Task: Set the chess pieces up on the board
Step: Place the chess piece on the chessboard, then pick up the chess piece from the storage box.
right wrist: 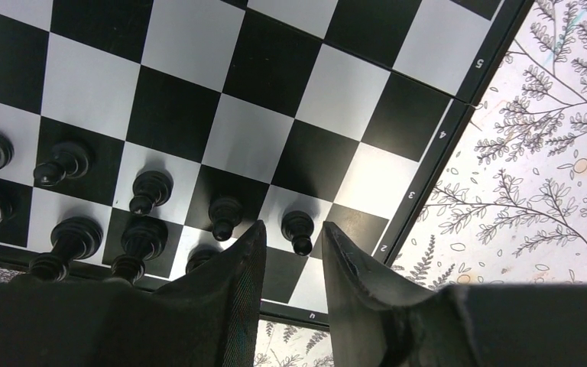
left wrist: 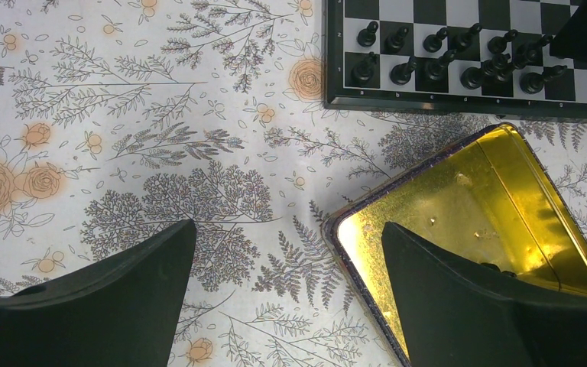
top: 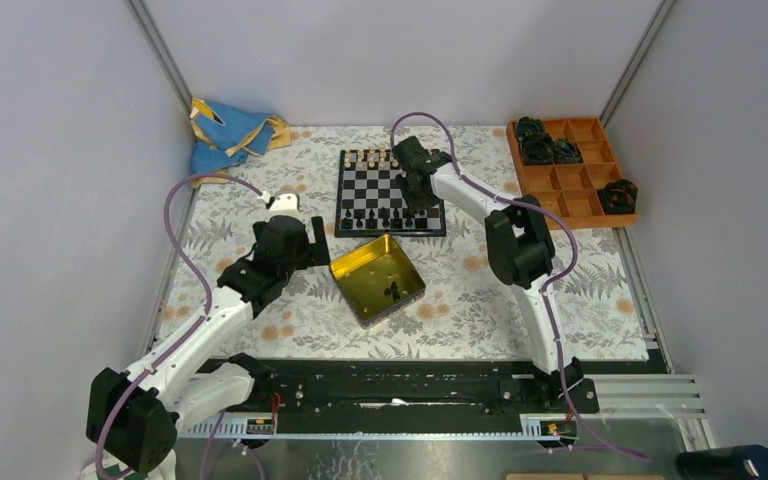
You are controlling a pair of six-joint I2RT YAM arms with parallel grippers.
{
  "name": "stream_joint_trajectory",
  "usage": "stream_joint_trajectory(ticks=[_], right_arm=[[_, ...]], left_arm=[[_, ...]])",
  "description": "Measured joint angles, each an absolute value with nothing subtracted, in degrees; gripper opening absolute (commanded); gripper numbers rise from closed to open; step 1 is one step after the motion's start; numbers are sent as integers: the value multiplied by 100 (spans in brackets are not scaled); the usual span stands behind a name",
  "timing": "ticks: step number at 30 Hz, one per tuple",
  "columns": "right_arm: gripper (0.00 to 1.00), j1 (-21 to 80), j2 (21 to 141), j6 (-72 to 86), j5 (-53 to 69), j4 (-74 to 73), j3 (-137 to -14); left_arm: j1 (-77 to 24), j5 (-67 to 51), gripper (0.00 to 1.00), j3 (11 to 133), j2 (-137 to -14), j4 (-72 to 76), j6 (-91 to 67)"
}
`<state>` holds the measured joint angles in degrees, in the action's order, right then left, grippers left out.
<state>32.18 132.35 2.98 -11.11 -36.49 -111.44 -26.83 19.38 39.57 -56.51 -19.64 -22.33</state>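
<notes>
The right tool (right wrist: 293,226) is hanging released, its fingertips parted either side of a black pawn (right wrist: 298,229) standing on the chessboard (right wrist: 172,115) near its corner | other black pieces (right wrist: 145,191) are lining the rows beside it | the left tool (left wrist: 287,227) is hovering spread wide over the floral surface (left wrist: 122,153), one finger overlapping the yellow tin (left wrist: 458,191).

Board (right wrist: 329,92) cropped — one piece (right wrist: 201,258) half-hidden behind jaws.

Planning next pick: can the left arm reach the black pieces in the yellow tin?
Probably yes: left tool hangs open at the tin's edge, pieces lie uncovered, right tool is away over the board.
</notes>
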Motion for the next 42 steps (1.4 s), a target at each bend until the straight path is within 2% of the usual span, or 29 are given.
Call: stream_joint_trajectory(ticks=[7, 14, 16, 22, 32, 42], right_arm=[[37, 3218, 12967, 290, -1269, -3653, -11139], [19, 3221, 11987, 290, -1352, -3548, -10720], [17, 3245, 11614, 292, -1345, -3520, -10484], [20, 3697, 10750, 185, -1238, -3503, -9778], [34, 5568, 10512, 75, -873, -3551, -8858], [37, 5778, 10422, 281, -768, -3520, -8219]], left_arm=[[-2681, 1903, 99, 3933, -5660, -1920, -2239], [-2657, 1881, 99, 3933, -5660, -1907, -2244], [-2657, 1865, 99, 3933, -5660, -1903, -2244], [-2657, 1839, 99, 3931, -5660, -1894, -2255], [-2657, 1833, 99, 3920, -5660, -1883, -2263], [-2657, 1789, 99, 3909, -5616, -1883, -2265]])
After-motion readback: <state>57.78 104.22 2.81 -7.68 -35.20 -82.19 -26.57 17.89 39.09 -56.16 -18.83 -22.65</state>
